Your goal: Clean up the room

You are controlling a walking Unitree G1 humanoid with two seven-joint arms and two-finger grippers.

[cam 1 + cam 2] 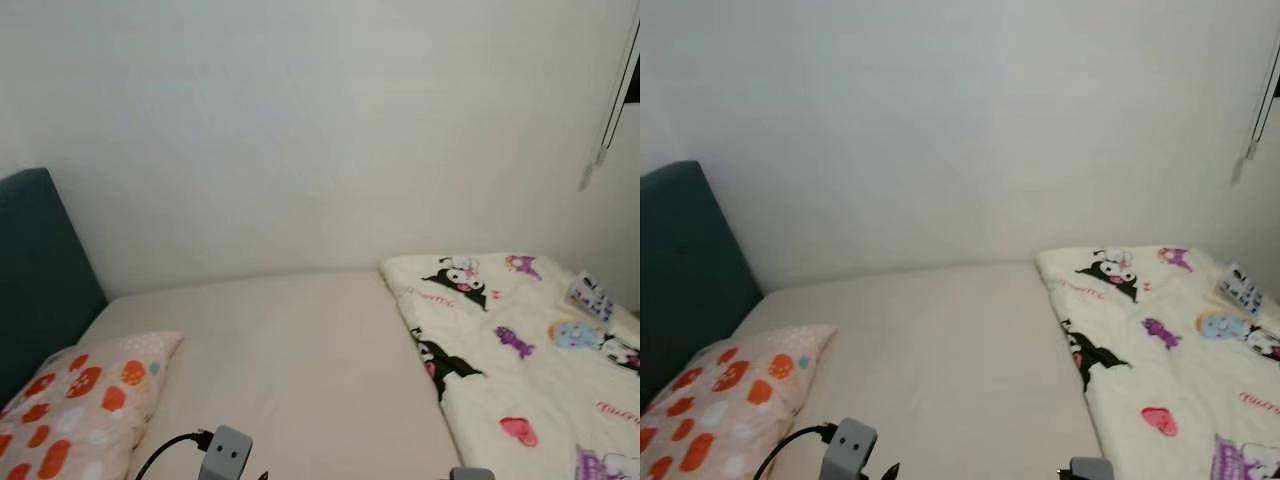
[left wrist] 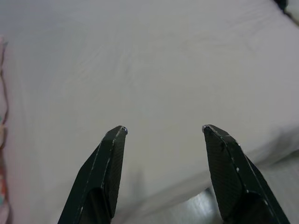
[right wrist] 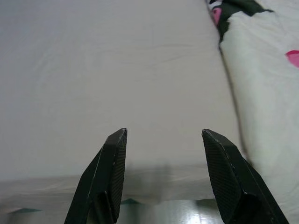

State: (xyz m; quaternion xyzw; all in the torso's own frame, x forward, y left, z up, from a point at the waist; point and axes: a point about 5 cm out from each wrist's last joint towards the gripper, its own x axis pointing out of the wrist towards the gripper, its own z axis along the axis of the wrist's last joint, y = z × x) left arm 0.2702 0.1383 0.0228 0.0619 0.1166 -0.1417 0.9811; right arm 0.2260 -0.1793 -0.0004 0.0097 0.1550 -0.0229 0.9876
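Facing bed, both grippers open & empty

Bed (image 1: 290, 350) fills lower frame; pillow (image 1: 80, 400) lower left by headboard (image 1: 35, 270), quilt (image 1: 520, 360) lying flat lower right, prob. the thing to spread. Left gripper (image 2: 163, 130) and right gripper (image 3: 163, 133) hover wide apart over the near edge, ready to reach. Right wrist view catches quilt's edge; eye views add a small item, unclear, upper right on quilt.
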